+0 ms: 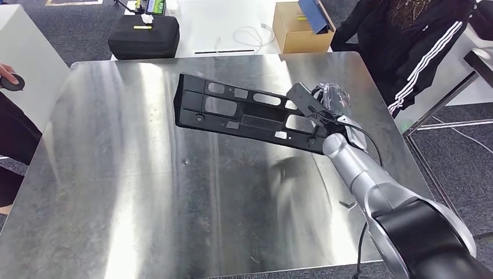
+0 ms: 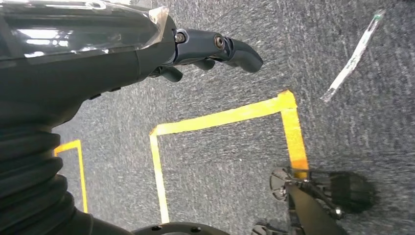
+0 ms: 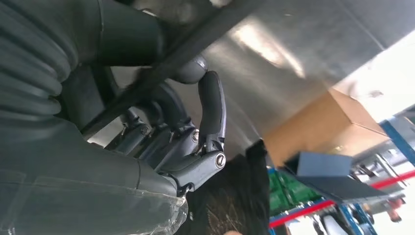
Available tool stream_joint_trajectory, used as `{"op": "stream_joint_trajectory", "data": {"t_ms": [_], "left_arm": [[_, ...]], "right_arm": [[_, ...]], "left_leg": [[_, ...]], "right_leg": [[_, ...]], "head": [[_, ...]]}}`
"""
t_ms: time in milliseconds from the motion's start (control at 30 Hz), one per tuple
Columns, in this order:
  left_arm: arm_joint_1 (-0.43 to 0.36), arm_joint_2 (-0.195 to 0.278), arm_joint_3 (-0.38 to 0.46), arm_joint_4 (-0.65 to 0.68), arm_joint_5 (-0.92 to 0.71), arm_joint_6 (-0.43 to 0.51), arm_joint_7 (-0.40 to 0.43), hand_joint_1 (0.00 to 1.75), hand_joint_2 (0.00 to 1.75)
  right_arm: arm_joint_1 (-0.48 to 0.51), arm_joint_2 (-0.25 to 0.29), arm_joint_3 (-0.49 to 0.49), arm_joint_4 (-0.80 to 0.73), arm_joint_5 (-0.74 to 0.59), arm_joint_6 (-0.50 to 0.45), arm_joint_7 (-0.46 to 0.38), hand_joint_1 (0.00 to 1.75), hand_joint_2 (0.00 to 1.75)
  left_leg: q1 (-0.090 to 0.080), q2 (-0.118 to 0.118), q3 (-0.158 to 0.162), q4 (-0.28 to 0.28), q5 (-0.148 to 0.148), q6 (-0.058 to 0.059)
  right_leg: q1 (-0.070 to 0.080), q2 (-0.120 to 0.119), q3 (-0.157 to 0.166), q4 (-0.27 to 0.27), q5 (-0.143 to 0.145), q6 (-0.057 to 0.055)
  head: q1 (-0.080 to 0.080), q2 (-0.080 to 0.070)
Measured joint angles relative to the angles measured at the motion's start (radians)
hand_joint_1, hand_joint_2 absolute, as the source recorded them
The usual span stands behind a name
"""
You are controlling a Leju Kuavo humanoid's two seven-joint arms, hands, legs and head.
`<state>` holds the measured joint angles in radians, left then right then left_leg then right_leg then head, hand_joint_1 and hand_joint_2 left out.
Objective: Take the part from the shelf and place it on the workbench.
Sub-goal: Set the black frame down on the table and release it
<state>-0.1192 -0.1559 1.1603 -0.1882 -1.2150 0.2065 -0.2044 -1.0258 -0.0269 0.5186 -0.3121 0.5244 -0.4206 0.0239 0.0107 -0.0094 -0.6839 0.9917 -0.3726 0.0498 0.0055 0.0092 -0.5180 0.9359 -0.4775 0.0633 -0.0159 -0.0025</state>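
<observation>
The part (image 1: 244,113) is a long, flat black plastic panel with several cut-outs. It lies slantwise over the back middle of the steel workbench (image 1: 145,192). My right hand (image 1: 325,104) grips its right end, and a blurred shadow lies on the steel below it. Whether the panel touches the top I cannot tell. In the right wrist view the dark fingers (image 3: 210,107) curl around a black edge of the part (image 3: 195,46). My left hand (image 2: 205,49) hangs over grey carpet with nothing in it, one finger stretched out.
A person in a black jacket with white stripes (image 1: 418,40) stands at the bench's back right corner. Another person's hand (image 1: 9,75) with a dark round object is at the left edge. Behind the bench are a black case (image 1: 143,36) and a cardboard box (image 1: 296,29).
</observation>
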Motion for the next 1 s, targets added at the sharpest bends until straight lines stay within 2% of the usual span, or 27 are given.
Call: {"op": "stream_joint_trajectory", "data": {"t_ms": [33,67,167,200,300,400,500,600,733,1000], "left_arm": [[0.001,0.001,0.000,0.001,-0.004,-0.001,0.000,0.00,1.75],[0.002,0.002,0.000,0.002,-0.010,-0.002,0.000,0.00,1.31],[0.004,0.005,-0.001,0.003,-0.024,-0.002,0.002,0.00,0.00],[0.005,0.007,-0.001,0.003,-0.026,-0.002,0.003,0.00,0.00],[0.007,0.010,-0.001,0.003,-0.016,-0.004,-0.003,0.00,0.00],[0.007,0.012,0.005,0.003,0.011,-0.014,-0.016,0.00,0.00],[0.007,0.014,0.012,0.003,0.019,-0.020,-0.018,0.00,0.00],[0.008,0.017,0.018,0.003,0.021,-0.019,-0.018,0.00,0.00],[0.008,0.018,0.022,0.003,0.020,-0.019,-0.019,0.00,0.00],[0.006,0.015,0.023,0.003,0.017,-0.020,-0.020,0.00,0.00]], "right_arm": [[0.013,-0.007,-0.002,0.004,0.001,0.001,-0.003,0.00,1.75],[0.029,-0.015,-0.006,0.008,0.001,0.005,-0.011,0.00,1.75],[0.061,-0.036,-0.026,0.013,-0.011,0.049,-0.075,0.00,0.44],[0.065,-0.040,-0.036,0.013,-0.023,0.075,-0.107,0.00,0.00],[0.081,-0.041,-0.072,0.008,-0.070,0.181,-0.203,0.00,0.00],[0.101,-0.039,-0.095,-0.006,-0.063,0.324,-0.275,0.00,0.00],[0.092,-0.039,-0.073,-0.027,0.030,0.458,-0.289,0.00,0.00],[0.064,-0.042,-0.003,-0.050,0.120,0.564,-0.277,0.00,0.00],[0.030,-0.043,0.054,-0.094,0.127,0.605,-0.276,0.00,0.00],[-0.001,-0.044,0.086,-0.138,0.123,0.611,-0.279,0.00,0.00]], "left_leg": [[0.001,0.000,0.007,-0.002,-0.001,-0.001],[0.002,-0.002,0.014,-0.006,-0.004,-0.002],[0.002,-0.009,0.024,-0.015,-0.010,-0.006],[0.001,-0.010,0.024,-0.016,-0.011,-0.006],[-0.001,-0.007,0.025,-0.017,-0.011,-0.006],[-0.002,-0.006,0.029,-0.017,-0.010,-0.006],[-0.002,-0.005,0.032,-0.017,-0.009,-0.006],[-0.001,-0.006,0.035,-0.017,-0.008,-0.007],[-0.002,-0.006,0.037,-0.017,-0.008,-0.007],[-0.002,-0.006,0.042,-0.017,-0.008,-0.007]], "right_leg": [[0.001,0.000,0.006,0.000,0.001,0.001],[0.002,0.000,0.012,0.000,0.002,0.002],[0.004,-0.003,0.018,0.001,0.000,0.001],[0.003,-0.004,0.019,-0.001,-0.003,-0.003],[0.003,-0.005,0.025,-0.014,-0.012,-0.013],[0.003,-0.004,0.028,-0.013,-0.013,-0.013],[0.003,-0.004,0.030,-0.010,-0.013,-0.013],[0.003,-0.004,0.032,-0.009,-0.013,-0.013],[0.003,-0.004,0.033,-0.008,-0.014,-0.014],[0.002,-0.004,0.038,-0.008,-0.013,-0.014]], "head": [[0.000,0.000],[0.001,0.000],[0.001,0.000],[0.001,0.000],[0.000,0.000],[0.000,0.000],[0.000,0.000],[0.000,0.000],[0.000,0.000],[0.000,0.000]]}}
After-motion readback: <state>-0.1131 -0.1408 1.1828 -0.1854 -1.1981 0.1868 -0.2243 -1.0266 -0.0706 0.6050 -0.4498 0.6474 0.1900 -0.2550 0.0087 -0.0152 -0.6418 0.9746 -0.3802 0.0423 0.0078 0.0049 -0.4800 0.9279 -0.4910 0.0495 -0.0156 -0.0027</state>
